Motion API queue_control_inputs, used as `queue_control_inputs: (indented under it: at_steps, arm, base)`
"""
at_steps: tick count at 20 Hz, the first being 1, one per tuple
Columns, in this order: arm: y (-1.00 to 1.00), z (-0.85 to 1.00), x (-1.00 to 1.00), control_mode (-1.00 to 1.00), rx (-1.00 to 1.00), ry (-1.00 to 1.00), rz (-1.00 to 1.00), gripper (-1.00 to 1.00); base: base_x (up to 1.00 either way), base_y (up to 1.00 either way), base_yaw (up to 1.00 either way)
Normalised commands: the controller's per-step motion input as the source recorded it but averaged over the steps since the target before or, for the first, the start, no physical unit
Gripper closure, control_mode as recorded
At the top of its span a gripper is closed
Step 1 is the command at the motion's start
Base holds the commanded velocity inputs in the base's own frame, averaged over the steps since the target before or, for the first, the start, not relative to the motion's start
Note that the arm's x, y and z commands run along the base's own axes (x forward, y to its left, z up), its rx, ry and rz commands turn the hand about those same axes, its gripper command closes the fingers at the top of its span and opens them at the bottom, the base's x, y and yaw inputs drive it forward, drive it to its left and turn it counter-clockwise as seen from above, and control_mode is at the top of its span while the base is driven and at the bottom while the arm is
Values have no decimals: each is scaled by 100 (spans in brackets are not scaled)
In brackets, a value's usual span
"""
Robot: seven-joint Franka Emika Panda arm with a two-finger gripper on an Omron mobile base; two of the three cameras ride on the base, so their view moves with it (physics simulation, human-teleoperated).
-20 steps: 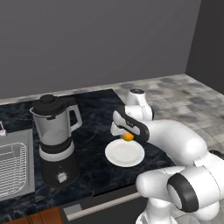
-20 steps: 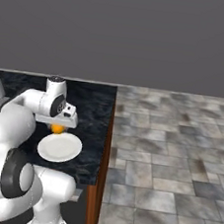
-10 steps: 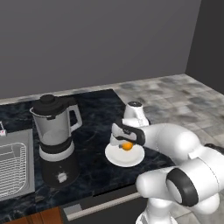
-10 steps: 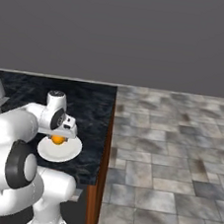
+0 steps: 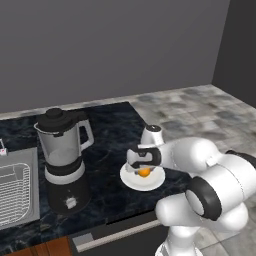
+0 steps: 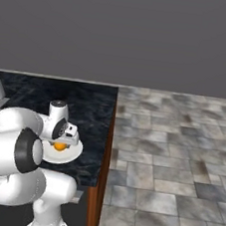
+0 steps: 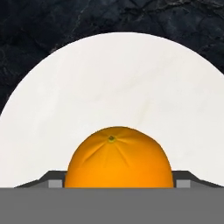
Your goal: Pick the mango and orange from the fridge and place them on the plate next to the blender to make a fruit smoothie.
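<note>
On the dark marbled stone counter, the clear grey blender jug with its black lid and base stands left of the small round flat white plate. The white arm's two-finger gripper is low over the plate, its jaws either side of the round bright orange; whether they clamp it, I cannot tell.

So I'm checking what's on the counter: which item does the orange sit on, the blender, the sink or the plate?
The plate: the flat white round dish right of the blender. The orange sits on it, under the gripper.
</note>
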Motion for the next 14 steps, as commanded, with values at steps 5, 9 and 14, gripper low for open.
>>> queue_control_inputs:
  at_steps: [5,9,14]
  arm:
    - [0,-2,7,-100,0,-1,0,-100]
    - [0,2,-10,-100,0,-2,0,-100]
    - [0,24,-18,-100,0,-5,0,-100]
  base:
    - [0,0,0]
    - [0,0,0]
    - [0,0,0]
